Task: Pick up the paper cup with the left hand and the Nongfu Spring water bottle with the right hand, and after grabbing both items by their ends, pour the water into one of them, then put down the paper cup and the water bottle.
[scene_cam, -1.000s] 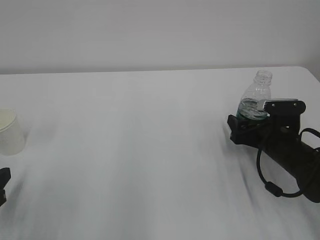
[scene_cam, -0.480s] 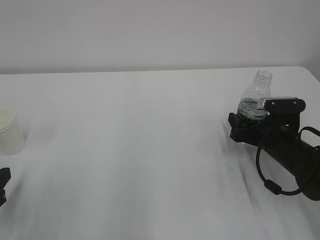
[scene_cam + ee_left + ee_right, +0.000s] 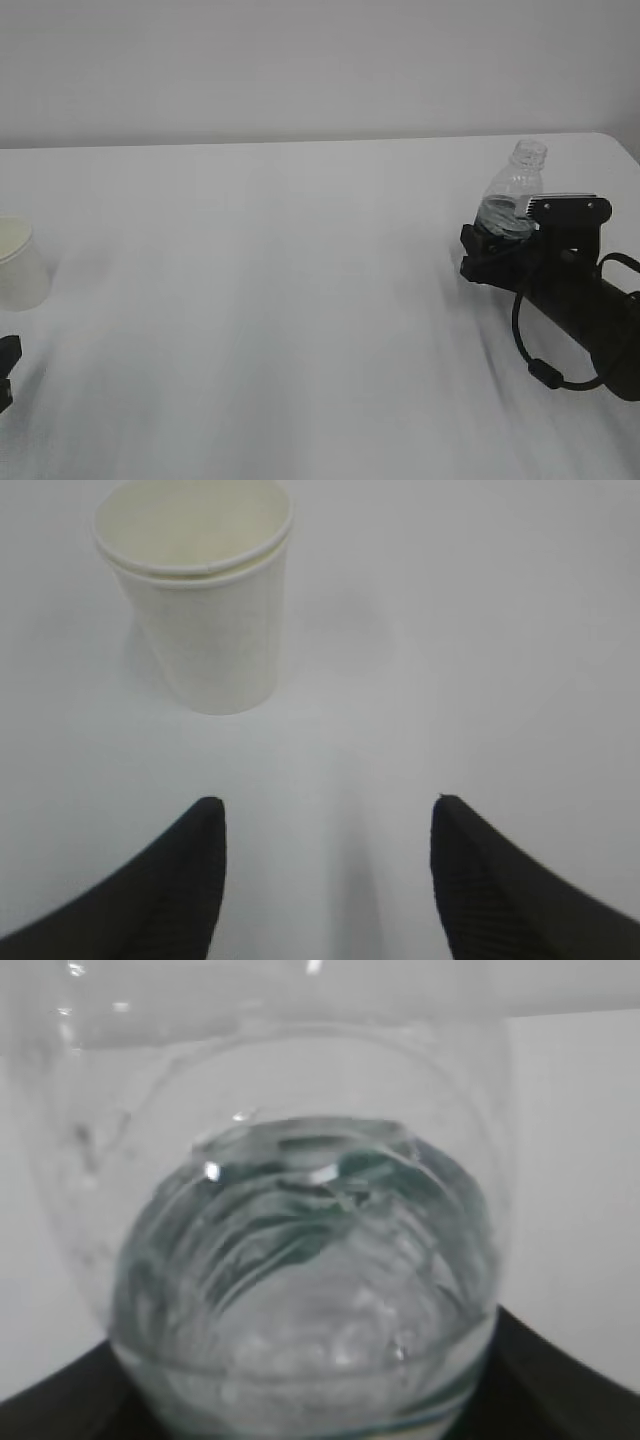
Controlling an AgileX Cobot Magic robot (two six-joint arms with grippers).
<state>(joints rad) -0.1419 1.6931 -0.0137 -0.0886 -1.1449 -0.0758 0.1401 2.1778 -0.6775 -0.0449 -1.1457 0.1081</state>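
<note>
Even, diffuse lighting; white counter (image 3: 300,300) slightly overexposed, shadows faint. Exterior view soft and grainy. Right wrist view blurred at close range, small glints on the water (image 3: 300,1260).

No readable text, brand, number or sign in any view. Small plain white paper cup (image 3: 203,595) bears no print. Small clear ribbed plastic bottle (image 3: 512,196): label lettering not legible.

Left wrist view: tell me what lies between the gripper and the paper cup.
Only bare white table separates the left gripper from the paper cup.
</note>
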